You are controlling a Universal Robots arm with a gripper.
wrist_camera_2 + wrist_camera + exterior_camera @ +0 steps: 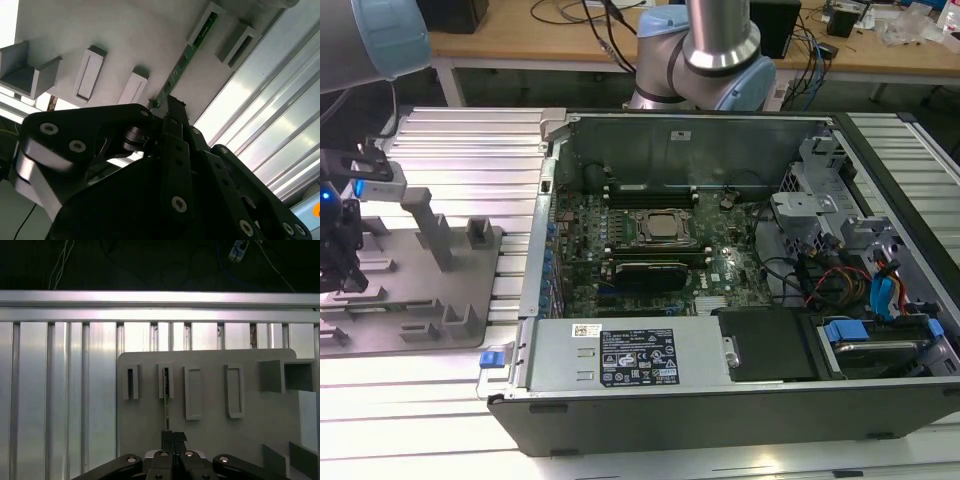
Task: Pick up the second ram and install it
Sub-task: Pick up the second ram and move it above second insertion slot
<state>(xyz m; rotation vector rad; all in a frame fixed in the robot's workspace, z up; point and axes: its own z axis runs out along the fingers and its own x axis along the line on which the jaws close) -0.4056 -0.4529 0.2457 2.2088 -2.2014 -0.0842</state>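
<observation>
The second ram (187, 52) is a thin green stick seen edge-on, standing in a slot of the grey fixture plate (215, 440). In the first wrist view the second ram (166, 405) runs from a slot post to beneath my gripper (172, 436). The gripper's (170, 104) black fingers are pressed together above the stick's near end. In the exterior view the gripper (344, 282) hangs low over the fixture plate (430, 305) at the exterior view's left.
An open computer case (720, 400) lies at the exterior view's right of the fixture, its motherboard (650, 245) and black memory slots (650, 195) exposed. Upright posts (430, 230) rise from the plate. Ribbed aluminium table (60, 390) surrounds it.
</observation>
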